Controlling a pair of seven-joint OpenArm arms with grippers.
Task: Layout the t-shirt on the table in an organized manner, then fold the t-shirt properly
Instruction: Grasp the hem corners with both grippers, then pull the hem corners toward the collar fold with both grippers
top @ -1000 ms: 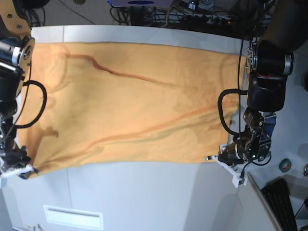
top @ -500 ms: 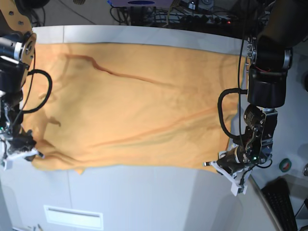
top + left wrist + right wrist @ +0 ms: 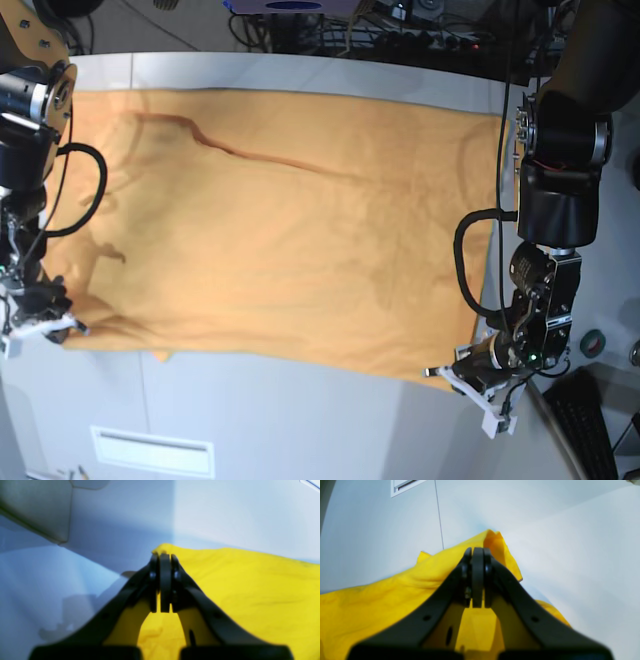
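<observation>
The orange-yellow t-shirt (image 3: 280,220) lies spread wide over the white table (image 3: 300,420), with a dark crease line running across its far part. My left gripper (image 3: 462,375) is at the shirt's near right corner. In the left wrist view that left gripper (image 3: 162,556) is shut on the yellow t-shirt (image 3: 250,585) at its corner tip. My right gripper (image 3: 45,325) is at the shirt's near left corner. The right wrist view has the right gripper (image 3: 477,551) shut on a raised fold of the t-shirt (image 3: 382,597), above the table (image 3: 570,542).
A white rectangular label (image 3: 152,452) sits on the table near its front edge. A thin dark seam (image 3: 439,515) crosses the tabletop. A keyboard (image 3: 590,420) and a tape roll (image 3: 593,343) lie off the table's right side. Cables (image 3: 400,30) crowd the far edge.
The left gripper has drawn its shirt corner toward the table's near edge, stretching the hem and smoothing wrinkles. The right gripper shifted slightly away from the near edge with its corner.
</observation>
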